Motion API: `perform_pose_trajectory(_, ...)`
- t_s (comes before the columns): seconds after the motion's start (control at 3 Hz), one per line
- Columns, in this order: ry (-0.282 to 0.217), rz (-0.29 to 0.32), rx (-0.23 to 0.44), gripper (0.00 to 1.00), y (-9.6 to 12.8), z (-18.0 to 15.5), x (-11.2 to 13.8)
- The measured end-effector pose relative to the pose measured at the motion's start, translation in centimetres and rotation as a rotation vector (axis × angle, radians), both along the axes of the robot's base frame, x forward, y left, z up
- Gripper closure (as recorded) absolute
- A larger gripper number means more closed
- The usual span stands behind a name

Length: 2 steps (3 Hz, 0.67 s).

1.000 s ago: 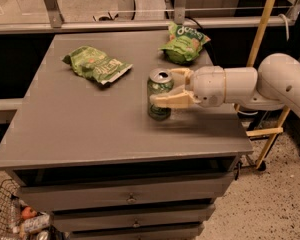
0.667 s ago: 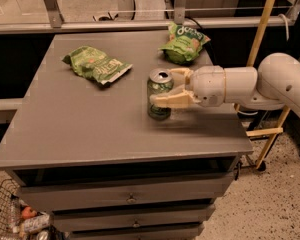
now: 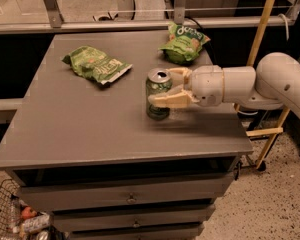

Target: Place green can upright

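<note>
The green can (image 3: 157, 84) stands upright on the grey table (image 3: 80, 124), right of the middle, silver top and pull-tab facing up. My gripper (image 3: 163, 88) reaches in from the right on a white arm (image 3: 240, 86) and is opening around the can. One tan finger (image 3: 170, 100) crosses the can's front side; the other finger (image 3: 179, 74) lies behind it. The can's base rests on the tabletop.
A flat crinkled green snack bag (image 3: 96, 64) lies at the back left, another green snack bag (image 3: 185, 43) at the back right near the arm. Drawers (image 3: 130, 199) sit under the table. A yellow pole (image 3: 262, 29) stands at the right. A wire basket (image 3: 15, 219) is at the lower left.
</note>
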<state>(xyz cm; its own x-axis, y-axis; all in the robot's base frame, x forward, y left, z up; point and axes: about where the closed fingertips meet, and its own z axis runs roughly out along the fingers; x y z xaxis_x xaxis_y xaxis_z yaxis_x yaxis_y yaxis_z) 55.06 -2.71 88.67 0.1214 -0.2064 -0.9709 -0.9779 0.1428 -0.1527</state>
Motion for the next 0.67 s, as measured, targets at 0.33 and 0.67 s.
perform_pose_trajectory(0.33, 0.0, 0.005, 0.0, 0.05, 0.24, 0.02, -0.06)
perform_pose_trajectory(0.67, 0.0, 0.007, -0.001, 0.0, 0.38, 0.04, -0.1)
